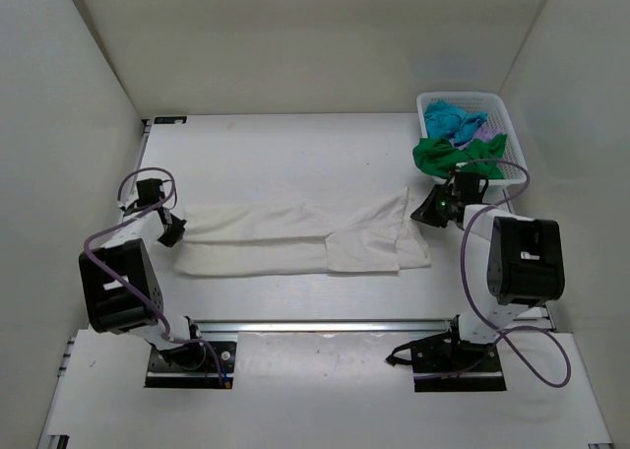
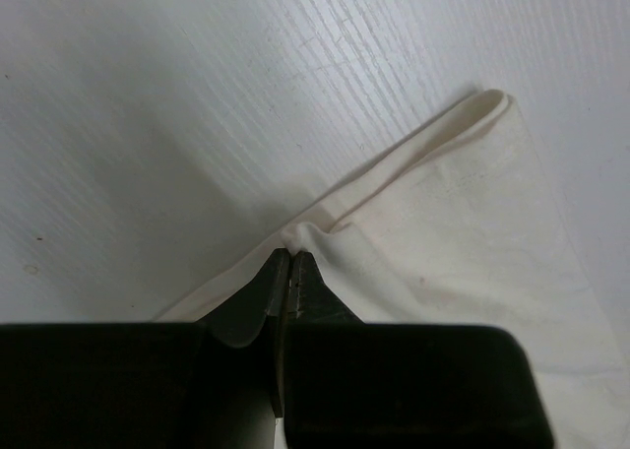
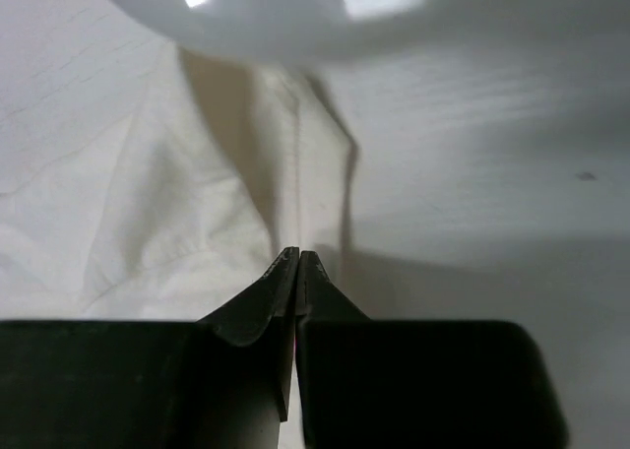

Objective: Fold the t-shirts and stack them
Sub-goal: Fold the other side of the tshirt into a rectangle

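The cream-white t-shirt (image 1: 295, 237) lies folded into a long band across the middle of the table. My left gripper (image 1: 171, 228) is at its left end, shut on a puckered bit of the cloth's edge (image 2: 325, 234), which bunches at the tips (image 2: 288, 254). My right gripper (image 1: 431, 213) is low at the shirt's far right corner. Its jaws (image 3: 298, 254) are shut tip to tip, and I see no cloth between them. The shirt (image 3: 118, 203) spreads to their left. Green (image 1: 443, 156), turquoise-blue (image 1: 451, 119) and pale lilac (image 1: 481, 129) t-shirts are heaped in the basket.
The white lattice basket (image 1: 512, 126) stands at the back right corner, with the green shirt spilling over its near rim just behind my right gripper. White walls close in the table on three sides. A metal rail (image 1: 325, 325) runs along the near edge.
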`<state>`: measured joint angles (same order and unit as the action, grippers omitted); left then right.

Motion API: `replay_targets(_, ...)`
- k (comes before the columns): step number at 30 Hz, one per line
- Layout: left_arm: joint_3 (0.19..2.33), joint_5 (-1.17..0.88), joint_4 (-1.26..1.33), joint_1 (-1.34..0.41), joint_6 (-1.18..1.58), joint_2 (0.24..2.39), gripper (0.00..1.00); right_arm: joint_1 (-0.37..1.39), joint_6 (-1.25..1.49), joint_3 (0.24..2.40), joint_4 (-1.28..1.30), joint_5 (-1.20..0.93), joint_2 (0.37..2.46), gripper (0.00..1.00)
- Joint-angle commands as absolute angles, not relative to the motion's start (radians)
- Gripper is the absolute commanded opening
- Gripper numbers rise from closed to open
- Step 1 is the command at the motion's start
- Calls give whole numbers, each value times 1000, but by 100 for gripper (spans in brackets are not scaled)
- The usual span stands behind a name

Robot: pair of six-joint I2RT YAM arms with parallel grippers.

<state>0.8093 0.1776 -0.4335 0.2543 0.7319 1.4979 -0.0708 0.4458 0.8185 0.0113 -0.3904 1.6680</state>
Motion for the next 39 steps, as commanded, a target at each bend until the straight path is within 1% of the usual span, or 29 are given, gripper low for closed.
replay_targets(1, 844, 213, -428, 271, 718, 1488, 3, -98, 439, 775, 30, -359, 1579, 0)
replay_targets(4, 854, 218, -430, 259, 709, 1503, 3, -113, 436, 724, 11, -386, 1539, 0)
replay_targets(5, 857, 221, -430, 262, 701, 1509, 6, -112, 428, 730, 12, -400, 1540, 7)
replay_targets(6, 850, 210, -425, 256, 709, 1506, 11, -104, 423, 745, 24, -420, 1546, 19)
replay_targets(7, 853, 209, -422, 259, 716, 1506, 15, -86, 410, 777, 31, -431, 1566, 24)
replay_targets(8, 850, 210, -423, 256, 715, 1505, 23, -80, 396, 791, 41, -443, 1566, 26)
replay_targets(9, 854, 209, -426, 267, 722, 1502, 33, -68, 387, 817, 51, -442, 1578, 26)
replay_targets(10, 853, 215, -439, 259, 730, 1491, 46, -60, 388, 837, 55, -430, 1594, 26)
replay_targets(11, 870, 224, -443, 250, 729, 1476, 54, -54, 393, 847, 57, -433, 1604, 26)
replay_targets(13, 897, 254, -462, 226, 719, 1454, 61, -57, 397, 871, 46, -431, 1626, 26)
replay_targets(17, 995, 307, -474, 172, 707, 1434, 60, -52, 399, 928, 32, -434, 1695, 26)
replay_targets(23, 1080, 160, -465, 207, 744, 1574, 61, -46, 420, 946, 6, -449, 1756, 26)
replay_targets(29, 1051, 135, -422, 273, 703, 1638, 61, -14, 419, 934, -17, -442, 1755, 27)
replay_targets(34, 1063, 36, -362, 270, 702, 1709, 61, -17, 425, 951, -14, -460, 1770, 26)
replay_targets(38, 1092, 11, -318, 253, 716, 1746, 59, -25, 427, 948, -5, -462, 1761, 25)
replay_targets(39, 1092, 9, -310, 253, 721, 1756, 55, -25, 423, 953, -3, -457, 1756, 25)
